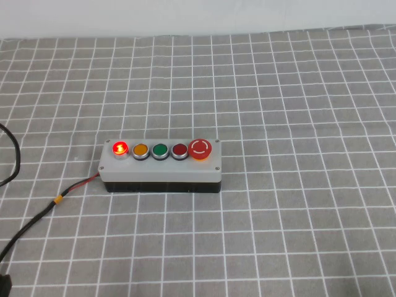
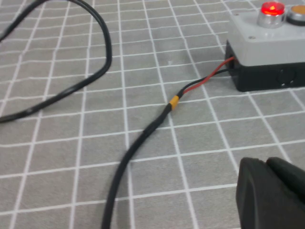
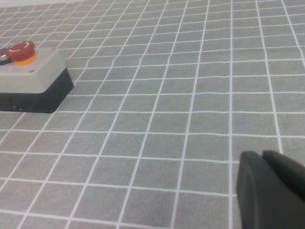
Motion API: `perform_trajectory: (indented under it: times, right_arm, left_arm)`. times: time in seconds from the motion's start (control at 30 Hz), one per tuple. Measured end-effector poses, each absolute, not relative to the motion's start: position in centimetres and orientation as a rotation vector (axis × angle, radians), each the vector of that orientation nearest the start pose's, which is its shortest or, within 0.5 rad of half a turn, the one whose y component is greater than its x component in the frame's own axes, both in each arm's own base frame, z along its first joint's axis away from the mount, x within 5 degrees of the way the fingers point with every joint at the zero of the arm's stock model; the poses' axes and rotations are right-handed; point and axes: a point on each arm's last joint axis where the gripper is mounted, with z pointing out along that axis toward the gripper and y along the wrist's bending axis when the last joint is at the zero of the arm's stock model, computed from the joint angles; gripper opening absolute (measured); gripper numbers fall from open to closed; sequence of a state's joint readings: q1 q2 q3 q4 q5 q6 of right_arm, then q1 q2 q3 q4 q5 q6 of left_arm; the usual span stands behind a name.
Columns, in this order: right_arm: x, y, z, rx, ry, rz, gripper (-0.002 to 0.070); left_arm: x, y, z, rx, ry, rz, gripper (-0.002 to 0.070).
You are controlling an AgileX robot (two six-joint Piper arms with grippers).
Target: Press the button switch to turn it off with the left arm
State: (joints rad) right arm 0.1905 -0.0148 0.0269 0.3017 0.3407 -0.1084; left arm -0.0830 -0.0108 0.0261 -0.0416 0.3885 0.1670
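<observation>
The button switch lies on the grid-patterned cloth in the middle of the high view, a grey-topped black box. Its leftmost red button is lit. Yellow, green, red and a large red mushroom button follow in a row. In the left wrist view my left gripper is shut and empty, low over the cloth, well short of the box's wire end, where the lit button shows. My right gripper is shut and empty, far from the box's mushroom end. Neither gripper shows fully in the high view.
A red wire leaves the box's left end and joins a black cable running to the near left corner; it also shows in the left wrist view. Another black cable loop lies at the left edge. A pale wall edges the far side.
</observation>
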Motion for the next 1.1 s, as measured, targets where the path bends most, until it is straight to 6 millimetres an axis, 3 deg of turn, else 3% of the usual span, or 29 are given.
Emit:
perform_trajectory:
  times: [1.1]
  right_arm:
    - [5.05,1.9,17.56,-0.083,1.833,0.35,-0.0017]
  left_arm:
    - [5.2,-0.54,17.03,0.22,1.873,0.03,-0.0003]
